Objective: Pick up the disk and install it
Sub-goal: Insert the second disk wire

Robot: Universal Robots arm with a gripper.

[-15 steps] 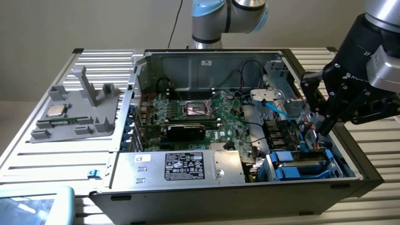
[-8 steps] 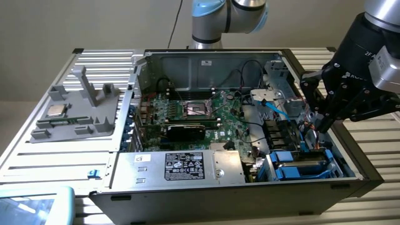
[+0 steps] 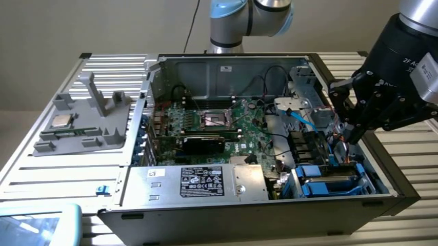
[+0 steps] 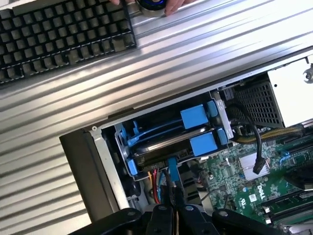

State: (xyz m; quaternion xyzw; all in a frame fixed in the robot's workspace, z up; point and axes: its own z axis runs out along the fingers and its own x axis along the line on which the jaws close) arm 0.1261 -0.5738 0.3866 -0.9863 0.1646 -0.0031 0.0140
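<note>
Black fingertips of the gripper (image 4: 174,208) are pressing together with nothing between them, hanging just over the case's drive cage (image 4: 221,120). Directly beyond those tips, the disk (image 4: 168,144) is sitting in its bright blue frame inside the cage, its long axis running crosswise to the direction the fingers are pointing, blue end tabs facing the motherboard (image 4: 244,183). In the exterior view the gripper (image 3: 354,134) is hovering above the same bay at the open computer case's (image 3: 246,205) corner.
</note>
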